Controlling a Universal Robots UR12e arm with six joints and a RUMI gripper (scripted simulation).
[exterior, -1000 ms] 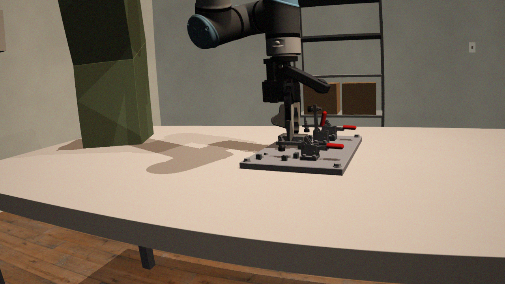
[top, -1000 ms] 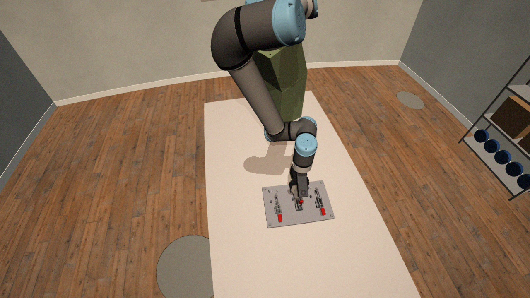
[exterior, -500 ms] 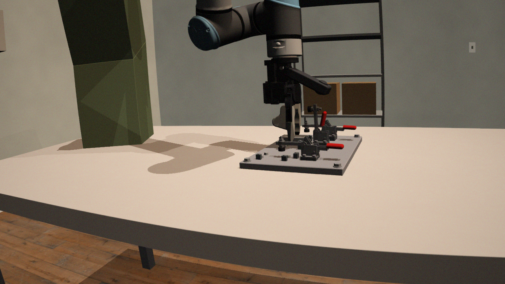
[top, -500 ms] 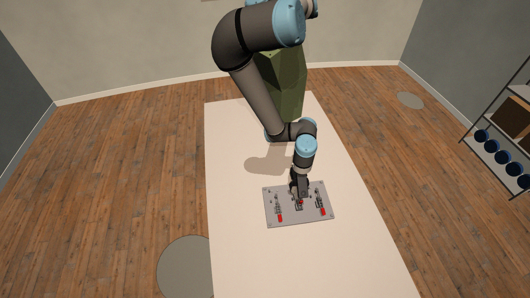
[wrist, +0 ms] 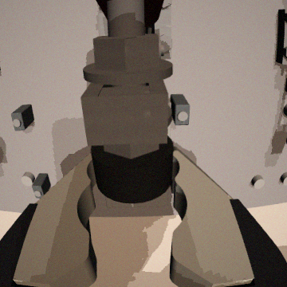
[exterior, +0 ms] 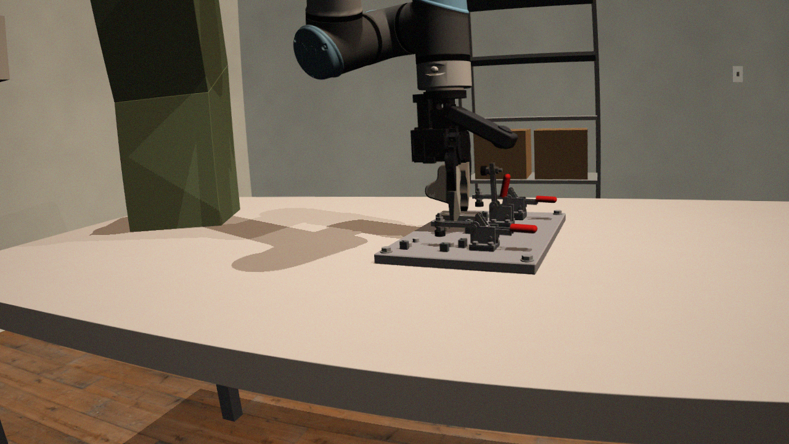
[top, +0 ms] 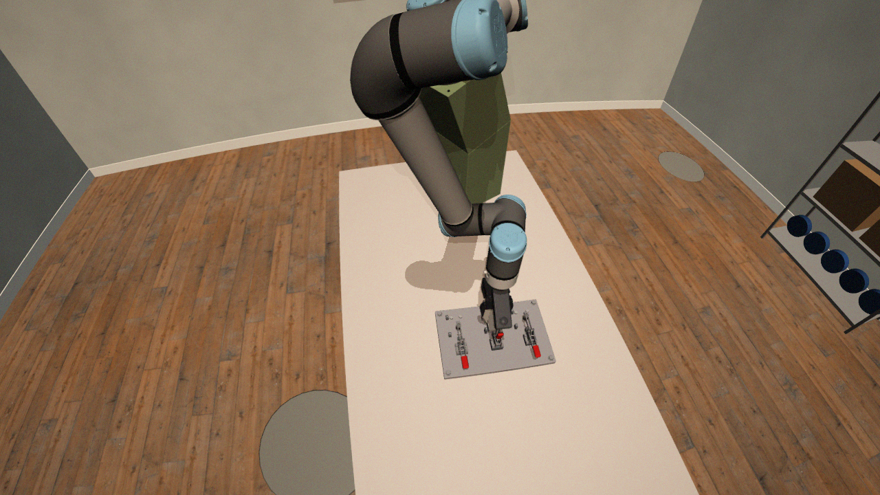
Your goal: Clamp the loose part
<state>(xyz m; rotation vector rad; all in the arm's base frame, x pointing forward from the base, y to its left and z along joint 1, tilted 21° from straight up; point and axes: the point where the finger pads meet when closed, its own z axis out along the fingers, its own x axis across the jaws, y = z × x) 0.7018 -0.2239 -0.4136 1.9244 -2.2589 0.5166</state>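
Note:
My gripper (top: 493, 330) (exterior: 454, 208) (wrist: 135, 151) is shut on the loose part (wrist: 129, 243), a grey-tan block that fills the gap between the jaws in the wrist view. It holds the part low over the middle nest of the grey fixture plate (top: 449, 364) (exterior: 468, 263) (wrist: 223, 80). The middle clamp is open: its red handle (top: 500, 335) (exterior: 505, 185) stands up, and its spindle with hex nut (wrist: 127, 56) and black tip (wrist: 133, 177) lies just ahead of the part. The left clamp's handle (top: 465, 363) (exterior: 523, 227) and the right clamp's handle (top: 536, 351) (exterior: 546, 198) lie flat. The pads under the part are hidden.
The fixture sits on a beige table (top: 430, 430) (exterior: 606, 287). Small side blocks (wrist: 22, 116) (wrist: 180, 109) stand on the plate beside the nest. The arm's green pedestal (top: 476, 123) (exterior: 171, 137) is at the table's far end. A shelf rack (top: 849, 203) (exterior: 551, 148) stands off the table.

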